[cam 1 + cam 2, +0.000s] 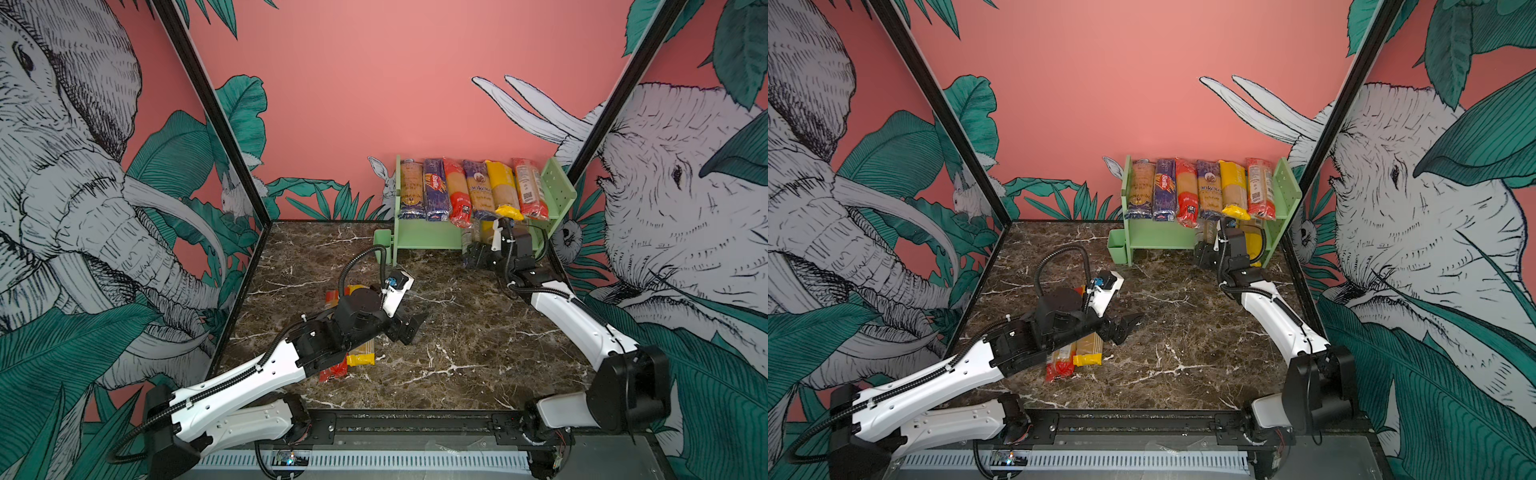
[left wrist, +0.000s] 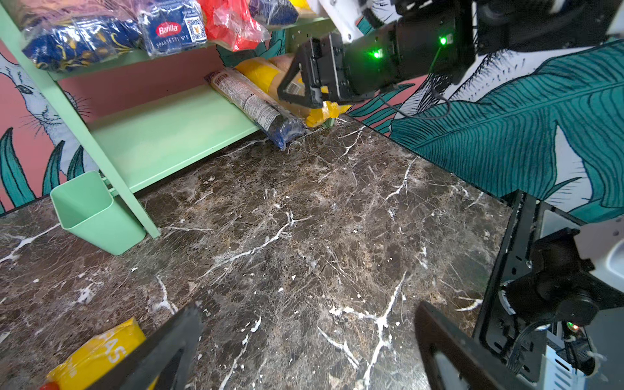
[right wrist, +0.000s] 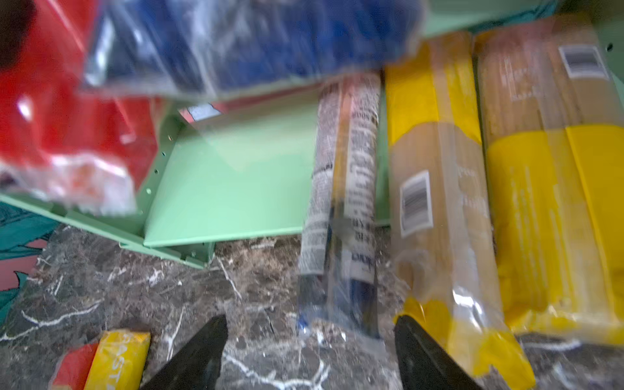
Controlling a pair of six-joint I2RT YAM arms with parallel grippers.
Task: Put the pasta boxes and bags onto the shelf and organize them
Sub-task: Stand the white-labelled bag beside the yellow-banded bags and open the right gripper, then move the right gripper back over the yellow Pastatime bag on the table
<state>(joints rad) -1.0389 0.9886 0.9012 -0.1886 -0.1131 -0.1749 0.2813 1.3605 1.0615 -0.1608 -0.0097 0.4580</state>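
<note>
Top view: six packs [image 1: 469, 191] are lying side by side on the shelf's [image 1: 428, 239] upper tier. Two loose packs [image 1: 351, 357] are lying on the surface well in front of the shelf, long axes pointing toward it, under the left hand [image 1: 415, 328], whose jaws are standing apart.

Left wrist view: the right hand [image 2: 300, 87] is hovering at the lower tier.

Right wrist view: its jaws are standing apart, empty. Three packs are lying there, the printed pack [image 3: 344, 189] straight ahead.

Judgement: the left arm is nearer the loose packs.

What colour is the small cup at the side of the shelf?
Light green, like the shelf; the cup shows best in the left wrist view.
</note>
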